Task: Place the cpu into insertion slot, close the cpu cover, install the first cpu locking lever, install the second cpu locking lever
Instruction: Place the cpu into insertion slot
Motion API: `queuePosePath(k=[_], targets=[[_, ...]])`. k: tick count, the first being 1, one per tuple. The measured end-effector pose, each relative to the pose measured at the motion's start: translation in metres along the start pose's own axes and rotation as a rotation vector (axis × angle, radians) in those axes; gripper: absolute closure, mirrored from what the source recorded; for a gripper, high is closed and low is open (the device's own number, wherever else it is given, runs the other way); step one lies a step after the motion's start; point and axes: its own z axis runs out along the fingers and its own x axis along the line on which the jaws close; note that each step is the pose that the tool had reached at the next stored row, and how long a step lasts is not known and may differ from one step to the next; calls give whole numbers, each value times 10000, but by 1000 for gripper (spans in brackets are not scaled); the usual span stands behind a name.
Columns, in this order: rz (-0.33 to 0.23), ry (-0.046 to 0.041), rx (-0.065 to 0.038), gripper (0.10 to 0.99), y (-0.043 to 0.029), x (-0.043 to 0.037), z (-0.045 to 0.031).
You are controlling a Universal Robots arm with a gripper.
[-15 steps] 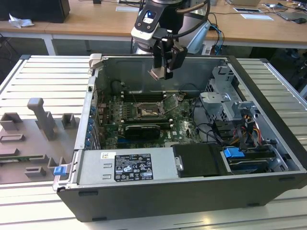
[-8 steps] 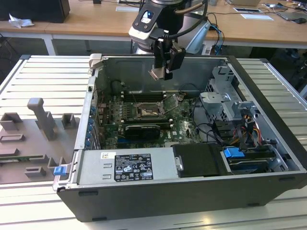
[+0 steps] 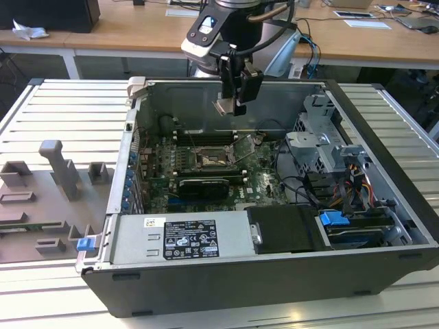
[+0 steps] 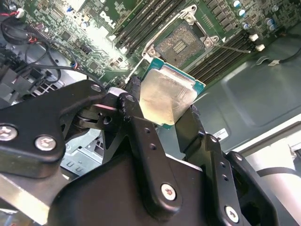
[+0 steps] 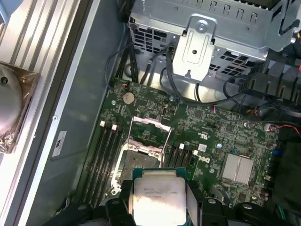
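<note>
Our gripper (image 4: 162, 110) pinches the cpu (image 4: 167, 96) by two opposite edges, black fingers (image 4: 136, 101) pressed against its sides. We see a flat square chip with a dull silver-grey metal top, glare across it, and a thin green rim around the plate. In the exterior view it hangs over the open case (image 3: 206, 281), well above the board (image 3: 158, 171). Under it lies the slot (image 5: 139, 165), a dark square recess with a metal rim; the cover (image 3: 241, 147) stands tilted up just beside it, on the exterior view's right.
</note>
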Motion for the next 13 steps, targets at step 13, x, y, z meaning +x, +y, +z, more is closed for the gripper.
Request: queuePosePath(k=[13], targets=[[1786,-152,-28,549,-6,-1,64]])
